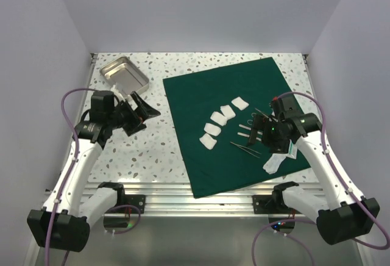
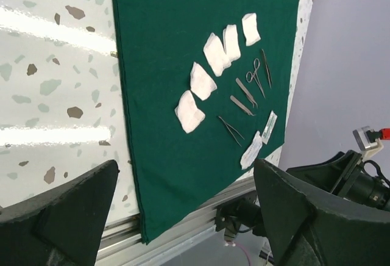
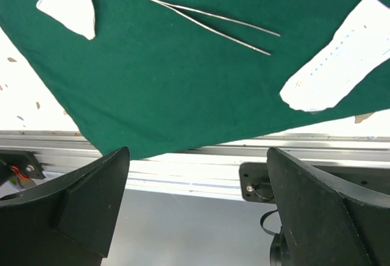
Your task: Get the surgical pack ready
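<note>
Terrazzo table (image 1: pixel 140 156): surgical pack (image 1: pixel 201 95), dark green drape, spread flat on right half. Left gripper (image 1: pixel 141 117) just left of drape, jaws wide, empty. Right gripper (image 1: pixel 259 129) above drape's right half, jaws wide, holding nothing. Steel tray (image 1: pixel 124 75) off drape's far-left corner. Five gauze squares (image 1: pixel 218 118) in diagonal row mid-drape. Tweezers (image 3: pixel 210 25), white packet (image 3: pixel 335 64) near drape's near-right corner.

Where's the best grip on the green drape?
Its near-left corner, probably. The drape lies flat, so only edges offer a pinch; that corner reaches onto the rail and carries nothing. Come in low from the near side.
</note>
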Robot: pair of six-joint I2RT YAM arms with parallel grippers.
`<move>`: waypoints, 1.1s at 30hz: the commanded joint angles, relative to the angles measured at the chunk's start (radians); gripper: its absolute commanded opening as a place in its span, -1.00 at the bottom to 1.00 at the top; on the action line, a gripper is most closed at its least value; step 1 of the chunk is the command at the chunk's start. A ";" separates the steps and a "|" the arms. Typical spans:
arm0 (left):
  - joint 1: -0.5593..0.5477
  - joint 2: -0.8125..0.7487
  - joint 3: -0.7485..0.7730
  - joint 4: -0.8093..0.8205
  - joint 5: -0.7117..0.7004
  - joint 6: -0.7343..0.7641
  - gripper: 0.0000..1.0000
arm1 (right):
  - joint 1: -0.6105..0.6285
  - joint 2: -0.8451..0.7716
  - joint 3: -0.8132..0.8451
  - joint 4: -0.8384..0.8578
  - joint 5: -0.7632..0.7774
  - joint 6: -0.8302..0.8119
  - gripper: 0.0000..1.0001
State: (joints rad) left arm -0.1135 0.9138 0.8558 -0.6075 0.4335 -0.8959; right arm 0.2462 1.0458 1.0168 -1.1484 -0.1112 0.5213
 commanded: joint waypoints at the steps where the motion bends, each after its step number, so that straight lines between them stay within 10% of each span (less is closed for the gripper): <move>1: 0.002 0.068 0.133 -0.136 -0.021 0.129 0.91 | -0.004 0.009 0.035 0.022 0.007 -0.065 0.97; 8: 0.002 0.040 0.134 -0.207 -0.045 0.221 0.80 | -0.002 0.132 -0.016 0.261 -0.232 -0.040 0.92; 12: 0.002 0.017 0.092 -0.218 -0.045 0.238 0.71 | 0.017 0.184 -0.130 0.565 -0.366 0.086 0.53; 15: 0.000 0.013 0.074 -0.216 -0.024 0.247 0.60 | 0.067 0.229 -0.158 0.697 -0.332 0.143 0.25; 33: 0.000 0.099 0.115 -0.247 0.031 0.347 0.50 | 0.200 0.520 -0.215 0.996 -0.208 0.229 0.19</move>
State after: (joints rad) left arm -0.1135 1.0000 0.9386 -0.8455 0.4301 -0.5877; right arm 0.4366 1.5627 0.8089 -0.2230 -0.3492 0.7444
